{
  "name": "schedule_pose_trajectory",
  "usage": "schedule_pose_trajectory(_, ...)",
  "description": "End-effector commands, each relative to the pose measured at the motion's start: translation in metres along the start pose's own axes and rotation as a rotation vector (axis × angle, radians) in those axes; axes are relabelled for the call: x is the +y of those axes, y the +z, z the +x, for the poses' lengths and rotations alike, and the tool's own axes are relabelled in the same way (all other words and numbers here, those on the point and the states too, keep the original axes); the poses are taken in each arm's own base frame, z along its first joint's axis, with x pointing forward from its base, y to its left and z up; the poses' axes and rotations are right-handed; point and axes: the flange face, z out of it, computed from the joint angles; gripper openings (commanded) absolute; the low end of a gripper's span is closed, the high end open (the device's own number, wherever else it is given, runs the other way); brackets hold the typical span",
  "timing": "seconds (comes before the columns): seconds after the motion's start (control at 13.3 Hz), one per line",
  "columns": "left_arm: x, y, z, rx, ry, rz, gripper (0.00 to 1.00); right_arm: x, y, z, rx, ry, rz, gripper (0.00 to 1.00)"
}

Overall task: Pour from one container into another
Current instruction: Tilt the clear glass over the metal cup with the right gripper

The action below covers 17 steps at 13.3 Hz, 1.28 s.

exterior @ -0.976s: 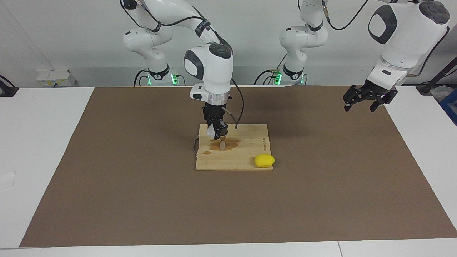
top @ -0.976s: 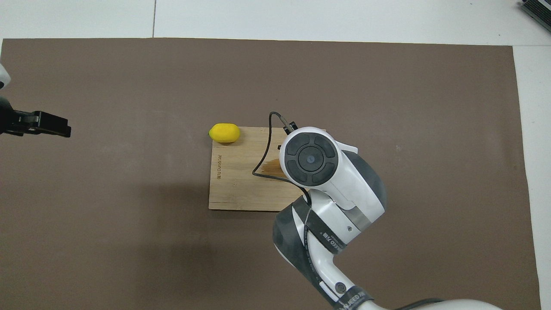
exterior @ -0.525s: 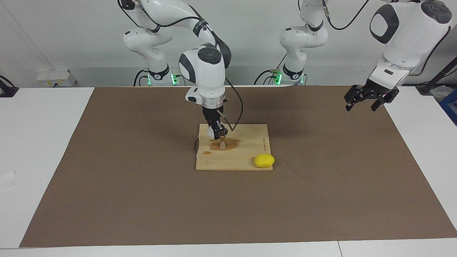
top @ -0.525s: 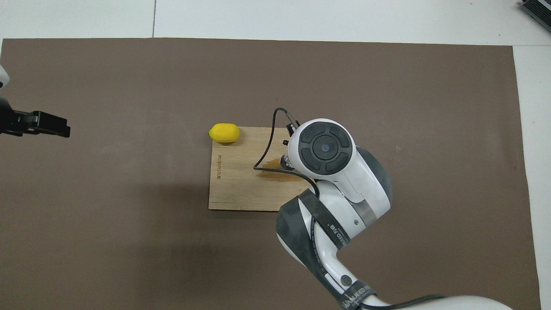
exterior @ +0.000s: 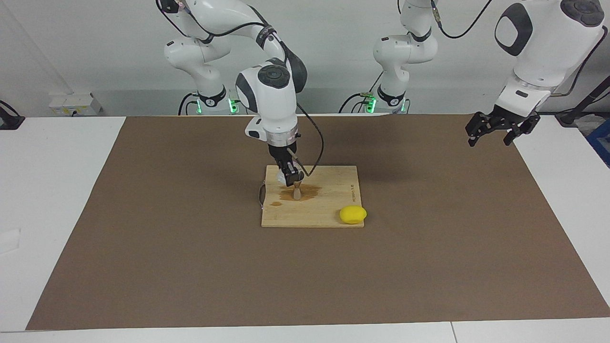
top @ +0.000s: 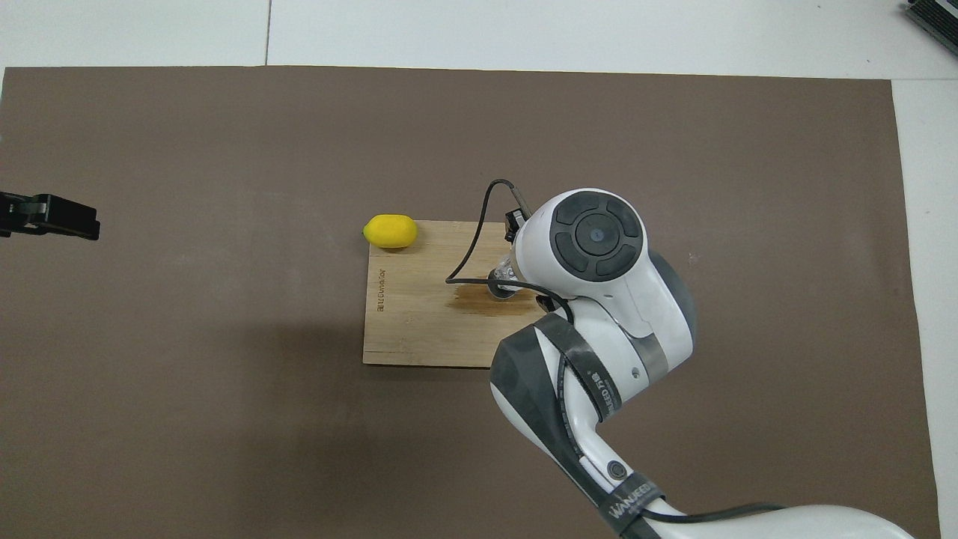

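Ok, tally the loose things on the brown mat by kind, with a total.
Wooden cutting board: 1
Yellow lemon: 1
Silver hourglass-shaped metal jigger: 1
Clear cylindrical cup, held over the board by the right gripper: 1
Total: 4

Jigger (exterior: 297,192) on board (exterior: 329,209), lemon (exterior: 353,214) at board's corner farther from robots.

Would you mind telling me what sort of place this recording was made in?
Probably a robotics lab set up as a mock bar or kitchen station: two white arms at a white table covered by a brown mat, with a wooden board, a lemon and a metal jigger.
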Motion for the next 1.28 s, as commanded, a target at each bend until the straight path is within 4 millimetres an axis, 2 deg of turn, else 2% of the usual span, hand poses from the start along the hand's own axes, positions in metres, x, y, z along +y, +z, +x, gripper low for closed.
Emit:
schedule_pose_trajectory(0.0, -0.002, -0.006, -0.002, -0.001, -0.011, 0.020, 1.00, -0.005, 0.003, 0.006, -0.035, -0.012, 0.000, 0.06)
schedule_pose_trajectory(0.45, -0.001, -0.005, -0.003, -0.004, -0.016, 0.001, 1.00, -0.005, 0.009, 0.028, -0.106, 0.022, 0.001, 0.06)
schedule_pose_trajectory(0.75, 0.004, -0.004, -0.002, 0.003, -0.092, -0.065, 1.00, -0.002, 0.015, 0.043, -0.170, 0.028, -0.009, 0.05)
schedule_pose_trajectory(1.13, 0.006, -0.001, -0.004, -0.003, -0.090, -0.066, 1.00, 0.001, 0.024, 0.062, -0.225, 0.104, 0.009, 0.05)
schedule_pose_trajectory(1.2, 0.007, -0.002, -0.004, -0.001, -0.089, -0.066, 1.00, 0.003, 0.026, 0.071, -0.248, 0.137, 0.007, 0.04)
